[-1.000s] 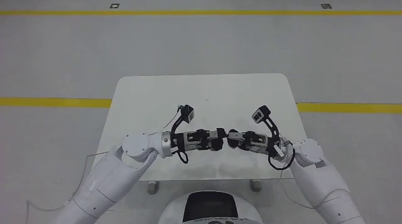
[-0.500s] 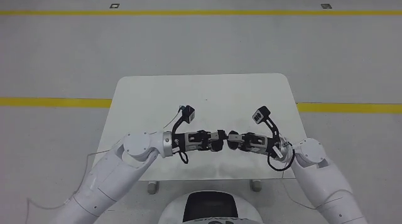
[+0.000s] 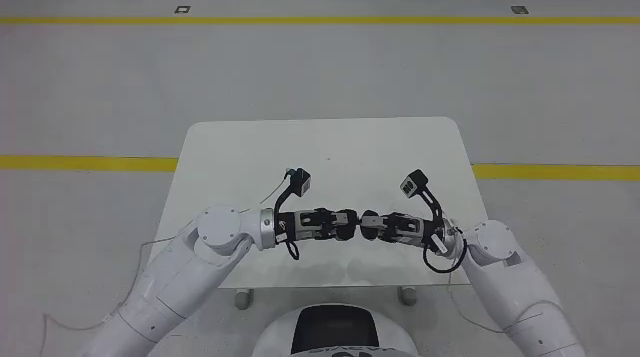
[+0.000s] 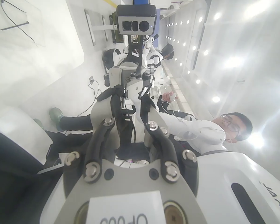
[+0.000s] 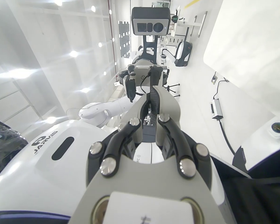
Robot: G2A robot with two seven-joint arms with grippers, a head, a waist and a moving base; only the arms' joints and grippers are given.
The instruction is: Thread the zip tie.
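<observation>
Chief hazard from here: a knock between the left end effector (image 3: 351, 223) and the right end effector (image 3: 365, 223), poised tip to tip well above the table (image 3: 320, 142), with almost no room between. Easy to clip the opposite fingers or a wrist camera on any careless swing apart; safer to back straight off first.

Second worry: the zip ties (image 4: 18, 25). Thin, black, flat on the table and crossed over one another (easy to pinch two at once at the crossing, or to skid off with none). Well apart from both end effectors. Little to get a grip under, so likely to need a low, square approach. Threading not yet begun, by the look of it.

Left end effector: partly open in its own wrist view, a modest gap between the pads, nothing seen in it, touching nothing. Right end effector: drawn nearly together at the tips, only a dark ribbed sliver in the gap (pad or strap, impossible to say), so empty or holding, no telling.
</observation>
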